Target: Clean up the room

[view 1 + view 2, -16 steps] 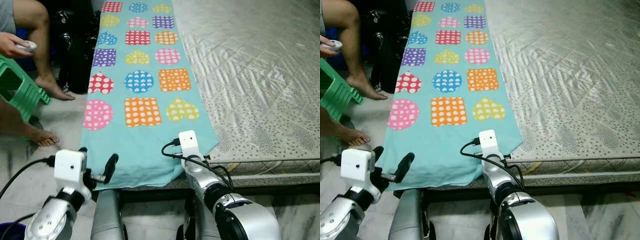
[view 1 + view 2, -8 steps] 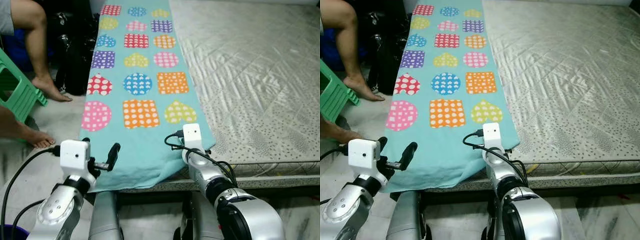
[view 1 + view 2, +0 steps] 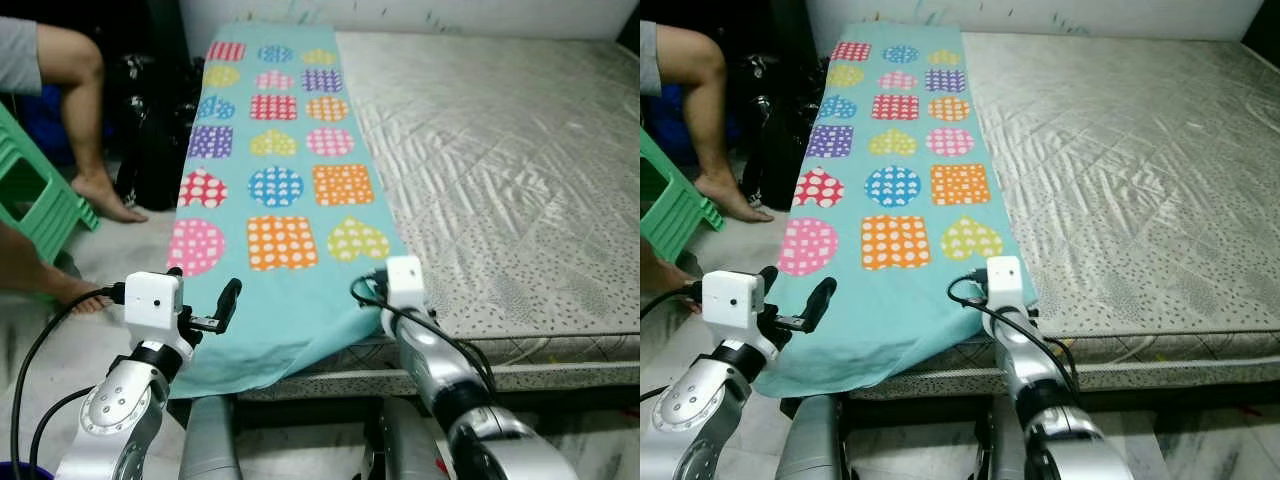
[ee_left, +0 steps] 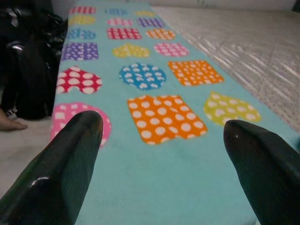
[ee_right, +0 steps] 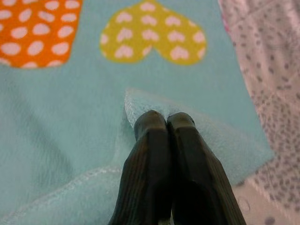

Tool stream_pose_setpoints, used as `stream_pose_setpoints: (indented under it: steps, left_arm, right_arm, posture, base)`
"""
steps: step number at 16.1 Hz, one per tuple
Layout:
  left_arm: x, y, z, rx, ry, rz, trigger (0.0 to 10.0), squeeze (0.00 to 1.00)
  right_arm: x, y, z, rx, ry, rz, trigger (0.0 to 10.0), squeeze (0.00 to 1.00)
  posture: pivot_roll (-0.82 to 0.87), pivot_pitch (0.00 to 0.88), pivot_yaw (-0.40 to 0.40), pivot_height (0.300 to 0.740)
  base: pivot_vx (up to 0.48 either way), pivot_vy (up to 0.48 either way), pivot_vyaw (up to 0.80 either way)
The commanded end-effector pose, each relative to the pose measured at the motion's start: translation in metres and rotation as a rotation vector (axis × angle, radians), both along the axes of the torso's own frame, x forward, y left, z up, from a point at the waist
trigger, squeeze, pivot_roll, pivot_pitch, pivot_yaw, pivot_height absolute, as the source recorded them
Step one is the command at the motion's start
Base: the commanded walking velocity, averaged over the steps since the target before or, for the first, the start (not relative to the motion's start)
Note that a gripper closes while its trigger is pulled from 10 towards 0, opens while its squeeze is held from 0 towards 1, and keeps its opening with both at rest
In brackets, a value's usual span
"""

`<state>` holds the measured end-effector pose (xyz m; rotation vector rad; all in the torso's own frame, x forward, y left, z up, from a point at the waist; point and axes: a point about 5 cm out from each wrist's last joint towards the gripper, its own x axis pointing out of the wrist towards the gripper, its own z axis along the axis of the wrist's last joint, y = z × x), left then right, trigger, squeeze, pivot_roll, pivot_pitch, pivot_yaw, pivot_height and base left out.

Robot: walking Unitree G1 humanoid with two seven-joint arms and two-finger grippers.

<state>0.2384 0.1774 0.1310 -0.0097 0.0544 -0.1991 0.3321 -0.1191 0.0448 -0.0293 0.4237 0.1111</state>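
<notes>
- left eye view: one turquoise towel (image 3: 280, 200) lies lengthwise along the edge of one bed (image 3: 500, 170), its near end hanging over the bed's foot. it carries eighteen dotted shapes in six rows of three. the left gripper (image 3: 200, 300) hovers at the towel's near left corner, its two fingers released and spread. the right gripper (image 3: 385, 305) sits at the near right corner, fingers hidden under the wrist camera.
- right eye view: one person's bare leg (image 3: 710, 120) and one green stool (image 3: 670, 210) stand on the floor well beyond the left fingers; one black bag (image 3: 775, 120) rests against the towel's side.
- left wrist view: two fingers (image 4: 61, 164) apart, with one orange patch ahead between them.
- right wrist view: two fingers (image 5: 150, 183) clenched together on a raised fold of the towel, one yellow heart just beyond their tips.
</notes>
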Motion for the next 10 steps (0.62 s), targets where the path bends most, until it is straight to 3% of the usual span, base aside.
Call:
stream_pose_setpoints:
  steps: [1, 6, 10]
  left_arm:
    - [0.001, 0.003, 0.000, 0.010, -0.007, -0.001, 10.0, 0.00]
    - [0.005, 0.003, 0.000, 0.014, -0.013, -0.012, 10.0, 0.00]
    - [0.007, 0.004, -0.001, 0.016, -0.013, -0.016, 10.0, 0.00]
  right_arm:
    - [-0.002, -0.006, 0.001, -0.005, 0.018, 0.008, 0.0, 0.00]
    - [-0.015, -0.019, 0.005, -0.008, 0.025, 0.004, 0.0, 0.00]
    - [-0.041, -0.028, 0.012, -0.043, 0.023, 0.050, 0.0, 0.00]
  posture:
    - [0.10, 0.026, -0.041, 0.570]
    - [0.09, 0.023, -0.026, 0.570]
    - [0.06, 0.026, -0.017, 0.570]
  base:
    - [0.000, 0.000, 0.00]
    - [0.000, 0.000, 0.00]
    - [0.000, 0.000, 0.00]
